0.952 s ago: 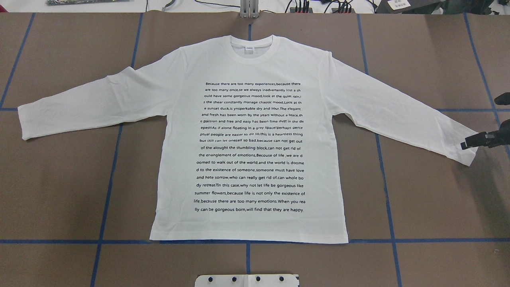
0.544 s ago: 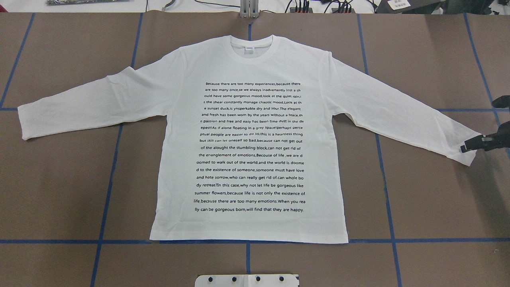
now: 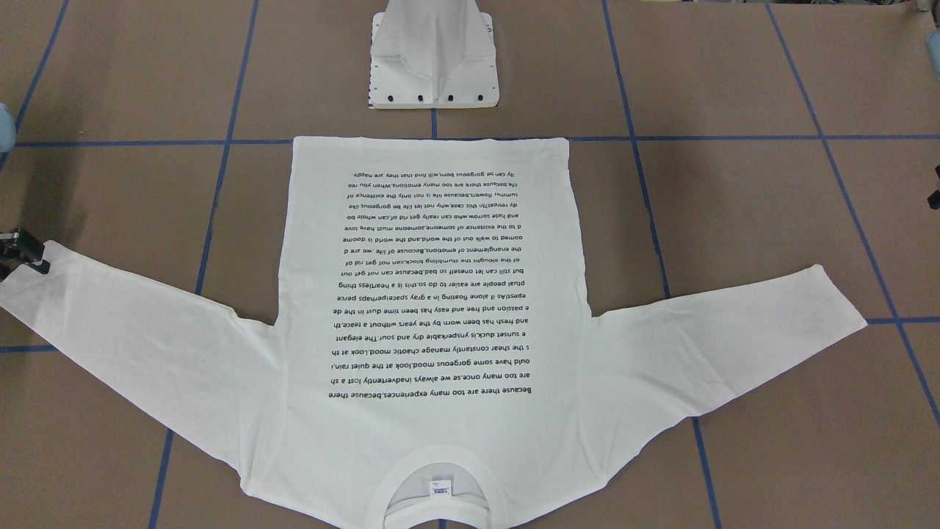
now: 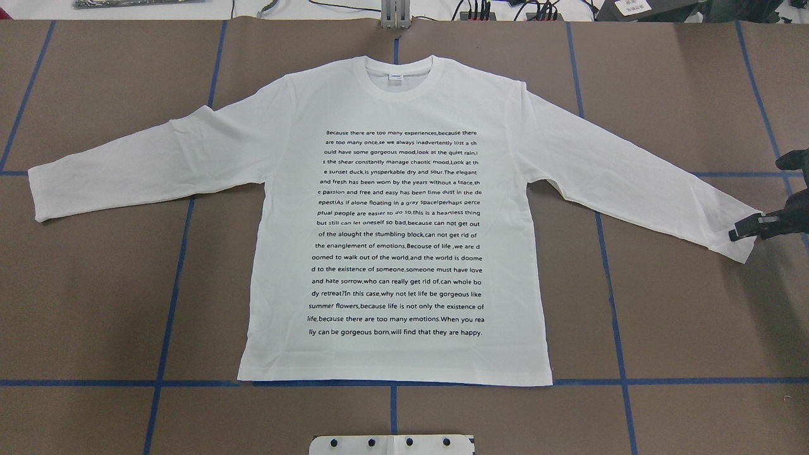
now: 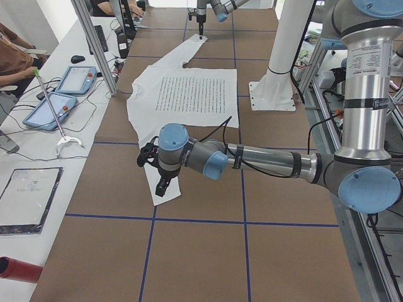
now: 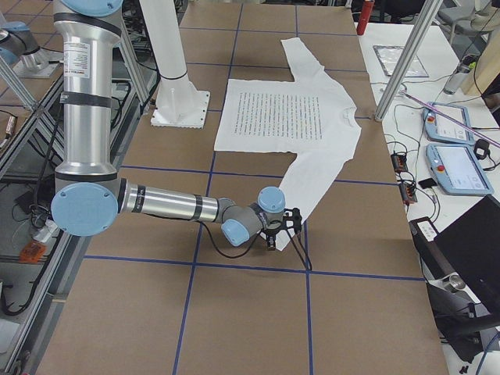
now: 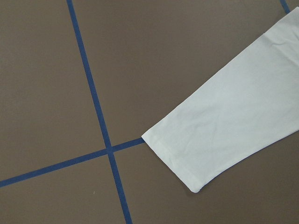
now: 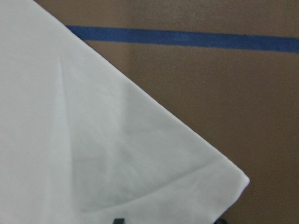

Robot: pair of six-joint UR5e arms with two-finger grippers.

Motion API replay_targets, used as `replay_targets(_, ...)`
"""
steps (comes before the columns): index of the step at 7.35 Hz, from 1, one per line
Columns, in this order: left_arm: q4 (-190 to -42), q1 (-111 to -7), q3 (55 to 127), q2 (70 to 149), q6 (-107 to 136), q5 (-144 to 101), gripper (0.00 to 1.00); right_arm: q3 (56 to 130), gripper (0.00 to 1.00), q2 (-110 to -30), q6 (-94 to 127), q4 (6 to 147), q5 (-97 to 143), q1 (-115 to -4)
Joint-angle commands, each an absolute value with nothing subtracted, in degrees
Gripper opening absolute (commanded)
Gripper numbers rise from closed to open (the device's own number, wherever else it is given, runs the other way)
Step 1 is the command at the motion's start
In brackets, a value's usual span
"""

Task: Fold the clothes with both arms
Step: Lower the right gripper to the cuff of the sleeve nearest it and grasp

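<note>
White cotton all over the brown paper-covered table point(image 4: 95, 303): the long-sleeved T-shirt point(image 4: 284, 189) lies flat and face up, and its hem sits right along a blue tape line point(image 4: 167, 316) nearest the white pedestal base point(image 3: 435, 59). The ribbed collar point(image 4: 397, 79) points away from the robot, with the small neck label point(image 3: 440, 487) showing inside it. The block of black printed text point(image 4: 397, 232) runs down the chest, smooth and readable. Both sleeves are spread wide and angle slightly back toward the robot's side. Over on the robot's right, the right gripper point(image 4: 741, 231) is down at the right cuff point(image 4: 742, 249), just over the fabric edge. Its wrist camera is very close to the cloth, and two dark fingertips point(image 8: 119, 220) peek in at the bottom of that view, set apart with sleeve between them, so the pincer reads as spread and not clamped. On the other side, the left gripper point(image 5: 161, 186) hangs above the left cuff point(image 7: 173, 158), and its wrist view takes in the sleeve end beside a tape crossing. That pincer is spread wide open, as I can tell from the side view.
</note>
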State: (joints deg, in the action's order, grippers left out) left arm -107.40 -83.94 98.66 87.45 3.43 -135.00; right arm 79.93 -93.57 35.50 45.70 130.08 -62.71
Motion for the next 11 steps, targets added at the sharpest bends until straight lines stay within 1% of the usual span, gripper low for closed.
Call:
replay_targets(1, -107.4, -83.9, 98.8, 87.5, 3.4, -135.0, 1.0, 80.2, 0.4, -93.6, 35.4, 45.7, 130.3, -63.1)
replay_targets(3, -107.4, -83.9, 98.8, 87.5, 3.4, -135.0, 1.0, 81.0, 0.37, -93.6, 35.4, 46.7, 131.0, -64.0)
replay_targets(4, -107.3, -83.9, 98.8, 87.5, 3.4, -134.9, 1.0, 81.2, 0.25, -93.6, 35.4, 47.0, 131.0, -64.2)
replay_targets(5, -107.3, -83.9, 98.8, 87.4, 3.4, -135.0, 1.0, 81.5, 0.06, -93.5, 35.4, 47.0, 131.1, -64.4)
replay_targets(6, -107.3, -83.9, 98.7, 87.4, 3.4, -135.0, 1.0, 82.6, 0.0, -93.1, 35.9, 47.4, 131.2, -65.2)
replay_targets(9, -107.3, -83.9, 98.8, 87.2, 3.5, -135.0, 1.0, 92.4, 0.0, -92.7, 36.1, 54.7, 132.1, -66.9)
replay_targets(11, -107.3, -84.0, 98.8, 87.2, 3.5, -135.0, 1.0, 94.3, 0.0, -86.5, 36.2, 55.5, 136.6, -66.8)
